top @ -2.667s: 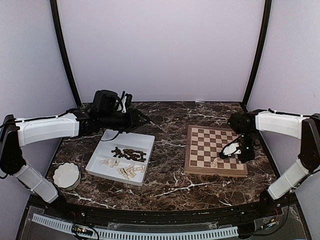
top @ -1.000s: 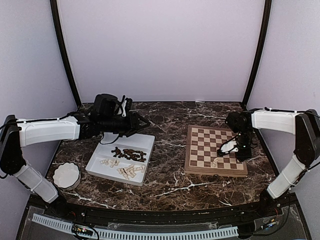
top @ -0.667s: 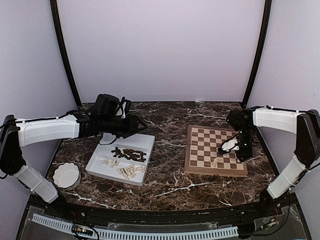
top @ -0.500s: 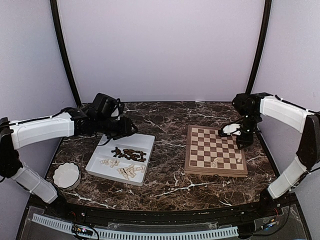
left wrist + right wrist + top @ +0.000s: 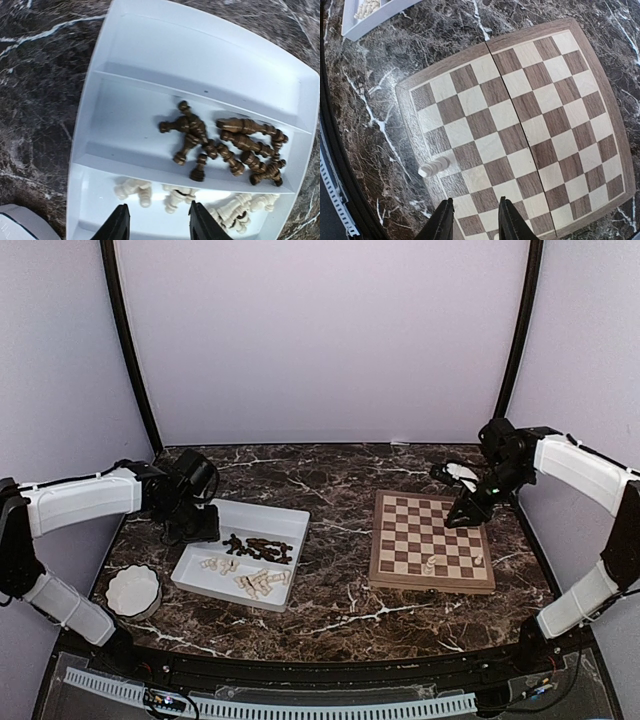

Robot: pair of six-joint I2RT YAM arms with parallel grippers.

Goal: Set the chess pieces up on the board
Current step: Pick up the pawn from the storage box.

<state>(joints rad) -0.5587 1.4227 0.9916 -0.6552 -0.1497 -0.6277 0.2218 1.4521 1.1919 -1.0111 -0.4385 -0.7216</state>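
Dark marble surface (image 5: 340,605) carries a square wooden chessboard (image 5: 425,528), right of centre, and a white rectangular tray (image 5: 262,516), left, holding brown and cream chess pieces (image 5: 258,548). Two cream pieces (image 5: 429,566) rest on the board. Left fingers (image 5: 119,226) and right fingers (image 5: 443,221) are narrowly parted, empty.

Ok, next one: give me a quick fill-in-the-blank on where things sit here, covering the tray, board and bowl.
1. The dark chess pieces lie in the ___ compartment of the three-part tray.
2. In the right wrist view, the single piece showing on the board is ___ rather than dark brown.
3. Seen from the top camera, the scalloped bowl sits to the ___ of the tray.

Missing words: middle; cream; left.
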